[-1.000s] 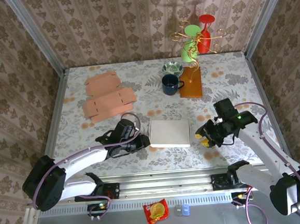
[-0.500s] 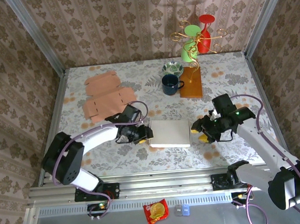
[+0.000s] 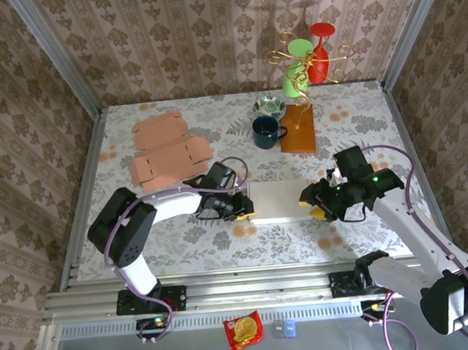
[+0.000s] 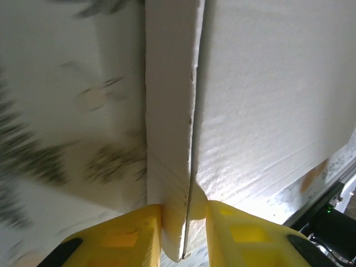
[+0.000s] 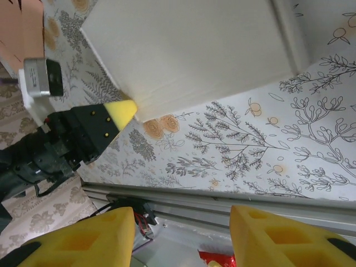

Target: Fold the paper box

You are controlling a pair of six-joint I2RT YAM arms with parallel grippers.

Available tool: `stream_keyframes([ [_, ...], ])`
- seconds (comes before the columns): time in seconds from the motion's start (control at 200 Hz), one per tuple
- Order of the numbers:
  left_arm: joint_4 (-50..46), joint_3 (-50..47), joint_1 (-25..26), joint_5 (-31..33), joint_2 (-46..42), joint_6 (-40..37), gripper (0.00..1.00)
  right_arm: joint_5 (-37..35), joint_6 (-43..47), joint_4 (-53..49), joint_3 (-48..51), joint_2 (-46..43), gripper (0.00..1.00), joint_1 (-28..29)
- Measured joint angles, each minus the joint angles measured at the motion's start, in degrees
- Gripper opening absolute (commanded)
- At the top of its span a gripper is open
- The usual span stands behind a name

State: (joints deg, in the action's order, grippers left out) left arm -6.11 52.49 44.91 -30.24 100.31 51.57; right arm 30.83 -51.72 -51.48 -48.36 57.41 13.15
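Floral table (image 3: 223, 143): left fingers (image 4: 122, 239) pinch white box (image 4: 267, 100) edge (right fingers (image 5: 278, 233) spread).

No text you can read: the paper box (image 3: 280, 200) is plain white, and print on the red snack packet (image 3: 244, 331), bottom centre, is too small.

Damask-papered walls (image 3: 207, 39) enclose my floral-clothed counter (image 3: 359, 116) on three sides, metal posts (image 3: 50, 52) at its far corners.
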Motion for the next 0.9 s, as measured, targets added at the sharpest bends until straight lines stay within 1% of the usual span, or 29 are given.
stream_keyframes([
  [0.14,3.8,5.1,2.3,-0.1,5.4,3.2,0.20,-1.8,2.0,-3.0,-2.5,-1.4,0.49,-0.5],
  [0.275,6.9,12.5,4.4,-0.3,12.2,6.0,0.19,-3.3,4.3,-6.5,-4.7,-3.0,0.49,-1.6],
  [0.425,8.7,20.9,6.5,-0.5,18.9,8.0,0.18,-3.7,6.7,-10.1,-5.4,-5.3,0.49,-3.8],
  [0.54,9.4,25.1,7.2,-0.7,22.1,9.0,0.18,-3.9,8.2,-12.5,-5.7,-6.5,0.49,-5.4],
  [0.585,9.4,26.3,7.5,-0.7,22.9,9.3,0.19,-3.9,8.6,-13.5,-6.0,-6.7,0.48,-5.9],
  [0.76,8.0,27.6,7.5,1.3,23.3,8.9,0.32,-3.9,9.6,-14.8,-6.7,-7.5,0.44,-6.5],
  [0.84,5.4,27.6,7.4,3.5,22.1,7.9,0.33,-3.9,9.4,-14.6,-7.2,-7.6,0.44,-6.5],
  [0.9,3.7,26.5,7.1,5.5,19.5,6.7,0.35,-4.2,8.8,-14.0,-7.6,-7.8,0.45,-6.5],
])
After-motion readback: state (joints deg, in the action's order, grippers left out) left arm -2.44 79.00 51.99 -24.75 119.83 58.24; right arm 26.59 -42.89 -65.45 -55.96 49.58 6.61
